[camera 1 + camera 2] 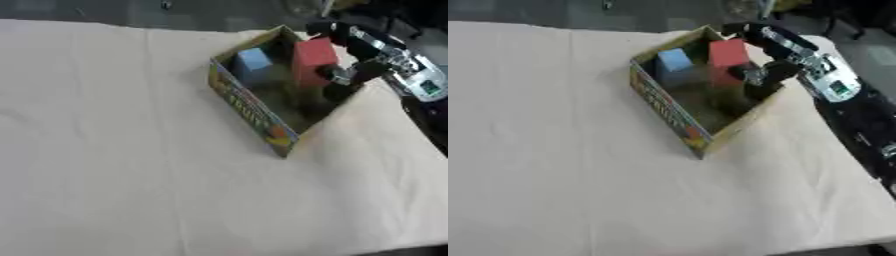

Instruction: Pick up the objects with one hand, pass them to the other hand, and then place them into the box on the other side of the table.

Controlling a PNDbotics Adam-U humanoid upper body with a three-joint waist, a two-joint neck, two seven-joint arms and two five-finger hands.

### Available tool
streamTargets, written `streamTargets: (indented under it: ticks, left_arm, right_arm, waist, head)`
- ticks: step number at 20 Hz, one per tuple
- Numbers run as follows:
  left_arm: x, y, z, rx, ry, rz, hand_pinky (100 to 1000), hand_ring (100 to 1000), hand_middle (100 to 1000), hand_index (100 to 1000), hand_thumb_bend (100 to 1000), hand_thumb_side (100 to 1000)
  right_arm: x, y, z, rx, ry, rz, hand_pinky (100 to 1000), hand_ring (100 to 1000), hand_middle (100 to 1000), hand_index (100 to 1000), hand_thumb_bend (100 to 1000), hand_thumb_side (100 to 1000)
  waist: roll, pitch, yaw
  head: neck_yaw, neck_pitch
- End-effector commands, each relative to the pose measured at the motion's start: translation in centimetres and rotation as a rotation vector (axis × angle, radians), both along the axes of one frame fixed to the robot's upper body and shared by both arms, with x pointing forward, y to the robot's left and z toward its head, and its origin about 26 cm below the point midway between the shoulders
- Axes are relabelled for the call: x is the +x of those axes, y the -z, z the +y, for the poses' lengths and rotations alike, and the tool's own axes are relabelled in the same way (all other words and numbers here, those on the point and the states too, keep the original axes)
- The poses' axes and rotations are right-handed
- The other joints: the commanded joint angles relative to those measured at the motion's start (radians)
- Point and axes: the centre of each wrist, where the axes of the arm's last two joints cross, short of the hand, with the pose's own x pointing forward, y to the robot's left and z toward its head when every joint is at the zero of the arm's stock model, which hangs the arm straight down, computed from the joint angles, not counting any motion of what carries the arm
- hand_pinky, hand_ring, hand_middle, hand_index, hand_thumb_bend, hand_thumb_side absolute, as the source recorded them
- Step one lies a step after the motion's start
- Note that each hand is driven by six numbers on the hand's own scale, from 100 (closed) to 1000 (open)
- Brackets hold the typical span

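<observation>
Left eye view: a desk under a smooth, pale beige cloth with faint fold lines carries an open cardboard box, rectangular and set cornerwise, its outer wall printed in yellow, green and orange. Inside the box, a light blue block with squared faces stands near the left corner. Just beside it, toward the right wall of the box, is a red block, taller and also square-edged. The right hand, black with silver joints, reaches in over the box's right wall from the upper right. Its fingers curl against the red block's right face and seem to grip it, though blur hides the exact contact. The forearm behind it is black with a glossy silver-white cover.

Right eye view: the same box shows its brown inner floor more fully, bare in the near half. The red block is held up in the right hand, which sits at the block's lower right, inside the box rim. The blue block is apart from the hand, on the red block's left. The left hand shows in neither view.
</observation>
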Motion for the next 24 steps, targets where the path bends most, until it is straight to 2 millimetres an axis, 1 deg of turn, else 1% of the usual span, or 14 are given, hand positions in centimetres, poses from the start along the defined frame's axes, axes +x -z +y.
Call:
streamTargets:
  ticks: [1, 6, 7, 8, 9, 11, 13, 16, 17, 18, 19, 20, 22, 24]
  left_arm:
    - [-0.33, -1.04, 0.14, 0.008, -0.006, -0.045, 614, 570, 646, 789, 100, 713]
    - [-0.37, -0.99, 0.27, 0.009, -0.014, -0.045, 614, 570, 646, 789, 100, 718]
    - [-0.38, -0.97, 0.28, 0.009, -0.014, -0.044, 614, 570, 647, 789, 100, 719]
    - [-0.39, -0.97, 0.27, 0.01, -0.014, -0.044, 614, 570, 647, 789, 100, 717]
    - [-0.4, -0.99, 0.25, 0.01, -0.013, -0.046, 615, 571, 646, 788, 100, 709]
    - [-0.52, -1.18, 0.25, 0.023, -0.019, -0.069, 619, 575, 647, 788, 100, 661]
    - [-0.58, -1.21, 0.14, 0.044, -0.024, -0.096, 621, 576, 648, 789, 100, 659]
    - [-0.52, -1.08, 0.1, 0.055, -0.032, -0.106, 633, 582, 656, 796, 100, 657]
    - [-0.51, -1.06, 0.09, 0.056, -0.035, -0.108, 635, 581, 654, 795, 100, 660]
    - [-0.52, -1.05, 0.04, 0.055, -0.036, -0.109, 635, 582, 654, 793, 100, 659]
    - [-0.55, -1.06, -0.01, 0.054, -0.035, -0.111, 635, 581, 653, 792, 100, 661]
    - [-0.57, -1.08, -0.03, 0.053, -0.035, -0.111, 636, 581, 653, 793, 100, 659]
    - [-0.6, -1.16, -0.04, 0.054, -0.038, -0.113, 637, 581, 653, 794, 100, 658]
    - [-0.62, -1.19, -0.04, 0.054, -0.042, -0.114, 637, 580, 651, 786, 100, 658]
  right_arm:
    - [-0.17, -1.23, -0.36, -0.071, -0.019, -0.016, 896, 1000, 438, 851, 100, 194]
    - [-0.58, -0.62, -0.4, -0.128, -0.021, -0.006, 932, 1000, 506, 914, 100, 186]
    - [-0.63, -0.49, -0.34, -0.141, -0.028, -0.004, 941, 1000, 532, 942, 100, 188]
    - [-0.65, -0.4, -0.21, -0.162, -0.043, 0.0, 967, 1000, 610, 1000, 100, 197]
    - [-0.67, -0.4, 0.01, -0.199, -0.071, 0.004, 1000, 1000, 733, 1000, 100, 304]
    - [-0.76, -0.74, 0.12, -0.265, -0.113, -0.013, 1000, 1000, 782, 1000, 100, 415]
    - [-0.91, -1.07, -0.12, -0.285, -0.117, -0.042, 1000, 1000, 799, 1000, 100, 472]
    - [-1.04, -1.22, -0.26, -0.29, -0.118, -0.068, 1000, 1000, 831, 1000, 100, 490]
    - [-1.04, -0.98, -0.26, -0.28, -0.117, -0.062, 1000, 1000, 858, 1000, 100, 557]
    - [-1.02, -0.66, -0.2, -0.269, -0.121, -0.042, 1000, 1000, 852, 1000, 156, 581]
    - [-0.99, -0.55, -0.1, -0.255, -0.128, -0.031, 1000, 1000, 840, 1000, 251, 623]
    - [-0.98, -0.59, 0.0, -0.244, -0.137, -0.025, 1000, 1000, 839, 1000, 308, 643]
    - [-1.04, -0.77, 0.09, -0.226, -0.153, -0.017, 1000, 1000, 842, 1000, 326, 650]
    - [-1.16, -0.9, 0.04, -0.211, -0.161, -0.007, 1000, 1000, 842, 1000, 332, 637]
  waist:
    - [-0.007, 0.003, 0.001]
    - [-0.01, 0.004, -0.001]
    - [-0.01, 0.005, -0.002]
    - [-0.01, 0.005, -0.002]
    - [-0.01, 0.005, -0.003]
    - [-0.008, 0.006, -0.005]
    - [-0.007, 0.008, -0.007]
    - [-0.008, 0.008, -0.009]
    - [-0.008, 0.009, -0.008]
    - [-0.009, 0.009, -0.007]
    - [-0.009, 0.01, -0.007]
    - [-0.009, 0.01, -0.007]
    - [-0.009, 0.011, -0.007]
    - [-0.009, 0.012, -0.008]
  head:
    - [-0.012, -0.003]
    - [-0.07, 0.031]
    - [-0.075, 0.035]
    - [-0.077, 0.037]
    - [-0.077, 0.038]
    - [-0.072, 0.039]
    - [-0.067, 0.04]
    - [-0.064, 0.038]
    - [-0.063, 0.037]
    - [-0.061, 0.037]
    - [-0.059, 0.036]
    - [-0.056, 0.035]
    - [-0.053, 0.035]
    - [-0.051, 0.035]
